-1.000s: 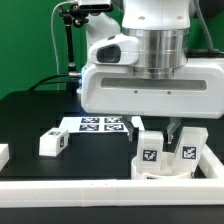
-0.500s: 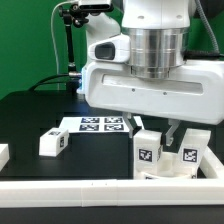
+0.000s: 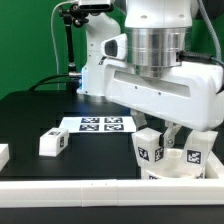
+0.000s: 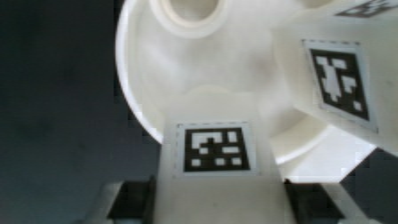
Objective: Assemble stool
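The stool's round white seat (image 4: 151,85) lies flat at the exterior view's lower right (image 3: 172,172). Two short white legs with tags stand upright on it. My gripper (image 4: 222,205) is shut on the nearer leg (image 4: 217,150), one dark finger on each side of it; in the exterior view the same leg (image 3: 150,152) stands under my gripper (image 3: 157,133). The second leg (image 3: 195,152) stands beside it on the seat (image 4: 338,80). A third leg (image 3: 52,143) lies loose on the black table at the exterior view's left.
The marker board (image 3: 103,124) lies flat behind the seat. A long white rail (image 3: 70,190) runs along the front edge. A small white piece (image 3: 3,155) sits at the far left. A black camera stand (image 3: 70,40) rises at the back.
The hand has turned about its upright axis above the seat, still shut on the leg. The loose leg and the marker board have not moved.
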